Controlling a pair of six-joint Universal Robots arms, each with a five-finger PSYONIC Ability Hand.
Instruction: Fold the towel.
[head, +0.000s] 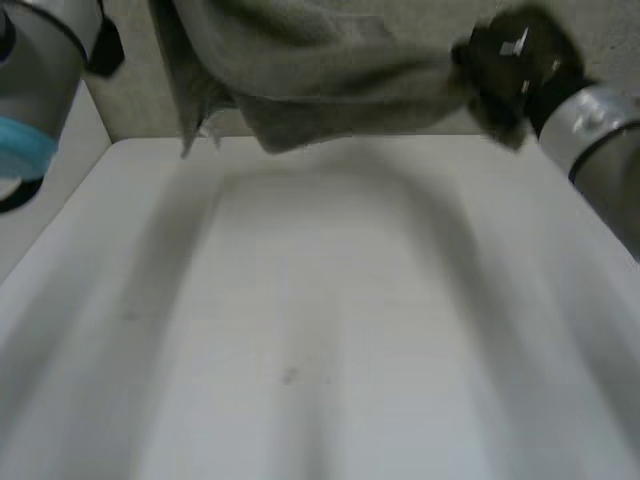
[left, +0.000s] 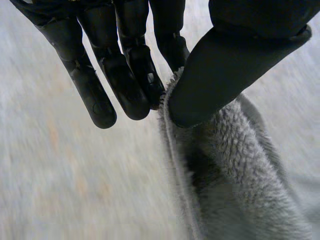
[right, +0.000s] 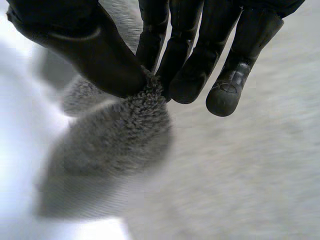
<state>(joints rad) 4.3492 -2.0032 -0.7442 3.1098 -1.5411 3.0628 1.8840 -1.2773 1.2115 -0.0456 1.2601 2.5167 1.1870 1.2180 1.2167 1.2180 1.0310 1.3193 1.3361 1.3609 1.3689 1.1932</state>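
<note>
The fluffy grey towel hangs in the air above the white bench; the left hand pinches its edge between thumb and fingers; the right hand pinches a bunched bit at its fingertips the same way.

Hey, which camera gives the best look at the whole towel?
The head view: the towel hangs clear of the table, stretched toward the right hand. The wrist views show fuzzy bits pinched by the left hand and the right.
</note>
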